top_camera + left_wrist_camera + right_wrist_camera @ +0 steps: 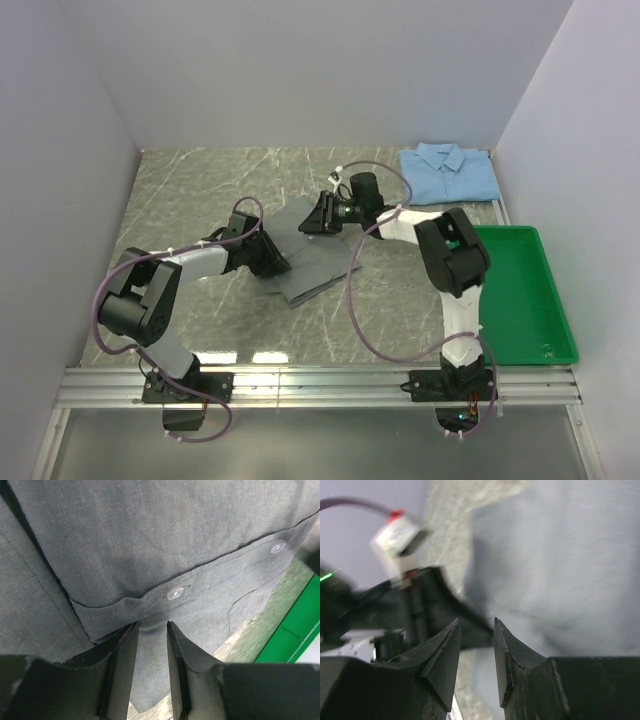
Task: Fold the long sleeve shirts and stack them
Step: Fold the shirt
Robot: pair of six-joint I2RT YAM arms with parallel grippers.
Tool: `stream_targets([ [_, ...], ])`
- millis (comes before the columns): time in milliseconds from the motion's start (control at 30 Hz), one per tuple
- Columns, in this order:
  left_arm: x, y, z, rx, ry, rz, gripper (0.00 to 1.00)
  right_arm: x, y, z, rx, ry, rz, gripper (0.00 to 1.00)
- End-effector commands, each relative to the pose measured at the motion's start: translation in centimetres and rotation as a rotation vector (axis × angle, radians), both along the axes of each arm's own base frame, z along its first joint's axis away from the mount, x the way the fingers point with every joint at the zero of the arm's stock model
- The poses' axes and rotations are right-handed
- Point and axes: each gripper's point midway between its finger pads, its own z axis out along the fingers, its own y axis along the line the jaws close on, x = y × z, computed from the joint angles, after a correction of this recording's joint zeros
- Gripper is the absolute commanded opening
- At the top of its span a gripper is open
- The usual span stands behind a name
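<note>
The grey shirt (pixel 318 262) lies partly folded mid-table. In the left wrist view it (pixel 150 540) fills the frame, its button placket showing. My left gripper (pixel 272 262) sits at the shirt's left edge; in its own view it (pixel 152 625) has a fold of grey cloth between narrowly parted jaws. My right gripper (pixel 312 218) is at the shirt's far edge; in its blurred wrist view it (pixel 476 622) has its jaws a little apart with nothing clearly between them, and the grey cloth (pixel 560 555) lies just beyond. The light blue shirt (pixel 448 172) lies folded at the back right.
A green tray (pixel 520 290) stands at the right table edge, and a corner of it shows in the left wrist view (pixel 295 625). White walls close in three sides. The left arm's wrist (pixel 395 540) is close to my right gripper.
</note>
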Motion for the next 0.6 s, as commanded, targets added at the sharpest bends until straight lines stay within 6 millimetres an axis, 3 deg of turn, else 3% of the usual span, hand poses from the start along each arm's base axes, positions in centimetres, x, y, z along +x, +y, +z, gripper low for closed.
stream_targets([
  [0,-0.6,0.8,-0.8,0.060,0.016,-0.016,0.37,2.5,0.0,-2.2,0.037,0.058,-0.077,0.40],
  [133,-1.1,1.0,-1.2,0.066,0.027,-0.027,0.36,2.8,-2.3,-7.1,-0.001,0.188,-0.197,0.40],
  [233,-1.9,0.8,-1.4,0.060,0.043,-0.065,0.34,1.9,-4.3,-8.6,0.000,0.270,-0.262,0.40],
  [400,-4.4,2.2,-2.1,0.094,0.100,-0.077,0.33,-0.6,-6.0,-8.4,-0.091,0.282,-0.336,0.40],
  [433,-4.4,2.4,-1.6,0.088,0.086,-0.070,0.33,-1.9,-6.4,-9.1,-0.104,0.314,-0.344,0.40],
  [567,-3.4,3.3,0.2,0.087,0.022,-0.032,0.39,-4.3,-6.3,-7.2,-0.053,0.310,-0.343,0.40],
])
